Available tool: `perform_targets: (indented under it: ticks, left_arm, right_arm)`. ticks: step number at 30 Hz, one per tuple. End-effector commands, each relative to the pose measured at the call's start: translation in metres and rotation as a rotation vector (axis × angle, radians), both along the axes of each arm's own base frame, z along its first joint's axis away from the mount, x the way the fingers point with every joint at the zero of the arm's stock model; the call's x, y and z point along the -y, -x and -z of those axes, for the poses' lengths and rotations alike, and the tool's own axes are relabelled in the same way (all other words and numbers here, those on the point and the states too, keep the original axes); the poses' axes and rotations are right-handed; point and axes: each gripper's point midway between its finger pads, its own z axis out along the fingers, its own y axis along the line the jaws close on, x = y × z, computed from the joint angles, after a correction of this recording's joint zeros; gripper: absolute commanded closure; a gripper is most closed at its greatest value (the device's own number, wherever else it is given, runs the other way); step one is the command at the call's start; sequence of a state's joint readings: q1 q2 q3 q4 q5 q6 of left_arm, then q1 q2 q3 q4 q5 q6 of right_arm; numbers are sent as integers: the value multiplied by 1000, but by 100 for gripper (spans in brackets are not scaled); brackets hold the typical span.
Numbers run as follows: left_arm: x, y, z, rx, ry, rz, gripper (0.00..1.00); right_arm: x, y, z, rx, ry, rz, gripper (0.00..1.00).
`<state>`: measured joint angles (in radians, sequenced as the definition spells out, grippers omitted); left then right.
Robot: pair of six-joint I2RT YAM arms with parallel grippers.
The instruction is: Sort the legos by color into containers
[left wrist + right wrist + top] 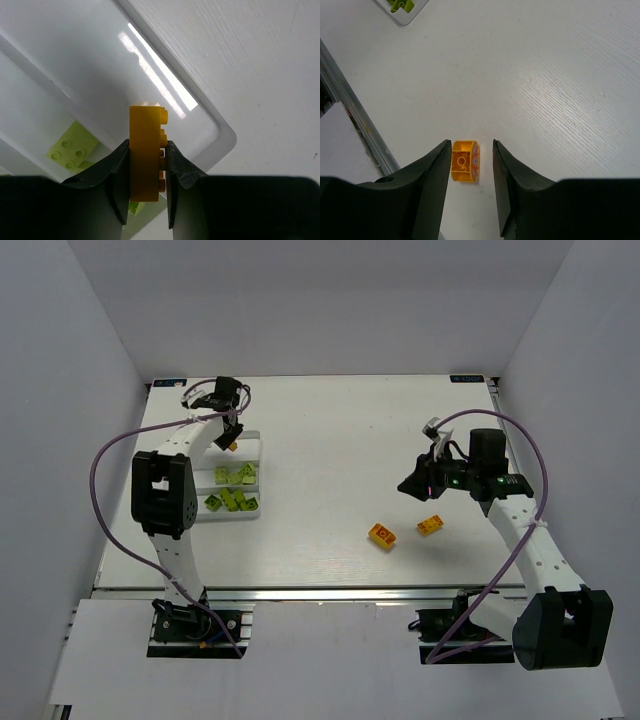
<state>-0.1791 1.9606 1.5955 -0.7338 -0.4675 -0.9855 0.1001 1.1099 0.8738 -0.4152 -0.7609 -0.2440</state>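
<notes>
My left gripper (147, 145) is shut on an orange-yellow lego (145, 160), held on edge with its studs against the right finger. It hangs over the far compartment of the white tray (100, 75), at the table's left (250, 448). Lime green legos (235, 476) lie in the nearer compartments, and one (70, 149) shows in the left wrist view. My right gripper (471, 145) is open above the table. An orange lego (465, 161) lies upside down below the gap, close to the left finger. In the top view this lego (382, 534) has a second orange one (431, 524) beside it.
The table's metal front rail (355, 125) runs along the left of the right wrist view. A corner of the tray (400, 12) with a green lego shows at the top of that view. White walls enclose the table on three sides.
</notes>
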Motion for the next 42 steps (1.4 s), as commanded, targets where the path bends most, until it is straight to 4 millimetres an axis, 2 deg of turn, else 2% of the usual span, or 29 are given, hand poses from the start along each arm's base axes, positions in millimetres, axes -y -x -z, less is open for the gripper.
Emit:
perform_targets:
  ticks: [1,2,3,5,9,13,15,18,19,20,21,22,23,24,26,27,28,29,30,31,33,35,39,42]
  left_arm:
    - [-9,-1,4,3,62,-62,85]
    - [-12,-1,6,0,74,-66,80]
    - [-10,-2,9,-4,80,-62,69]
    - [-16,-3,11,-5,94,-71,63]
    - [-17,-5,7,9,106,-60,37]
    - [-18,-5,-2,17,115,-28,26]
    - [-21,-4,-12,33,120,-8,26]
    - [-10,0,-34,76,138,105,30]
    - [-8,2,-40,84,120,171,35]
    - [6,6,-47,104,161,259,54]
    - [15,12,-65,177,179,334,66]
    - [28,20,-71,204,170,453,74]
    - [56,32,-80,249,246,591,76]
    - [69,48,-97,356,269,690,75]
    - [92,73,-112,455,327,857,62]
    - [112,96,-106,481,406,963,43]
    - [118,111,-122,539,418,1020,35]
    - [127,125,-128,575,448,1102,30]
    - [128,136,-117,556,458,1119,23]
    - [126,145,-123,586,417,1157,21]
    - [125,156,-121,600,383,1190,16]
    - [122,168,-117,620,335,1223,14]
    - [121,181,-130,665,293,1260,14]
    - [116,187,-140,700,244,1244,14]
  right_arm:
    - [0,-5,0,20,2,-1,55]
    - [0,-5,1,17,2,-1,54]
    - [1,-5,1,16,2,0,52]
    - [-1,-5,1,23,5,-14,49]
    - [-3,-1,2,20,5,-41,42]
    - [-3,0,4,16,6,-50,40]
    - [-3,0,4,20,8,-54,40]
    - [-1,1,7,42,34,-78,40]
    - [-1,0,8,46,42,-81,40]
    - [0,1,10,41,53,-83,41]
    - [2,-1,15,52,87,-88,42]
    - [4,-2,16,56,104,-88,42]
    - [6,-1,20,54,121,-92,42]
    - [10,-3,24,74,164,-94,42]
    - [14,-1,32,97,215,-119,39]
    - [19,0,37,107,255,-121,35]
    - [22,1,42,138,294,-144,33]
    - [28,0,49,139,335,-138,29]
    - [31,1,52,141,353,-137,28]
    - [33,1,54,150,372,-143,27]
    - [34,8,62,109,386,-162,21]
    - [34,8,67,99,402,-165,18]
    - [60,2,94,96,569,-126,18]
    - [70,11,108,145,664,-265,20]
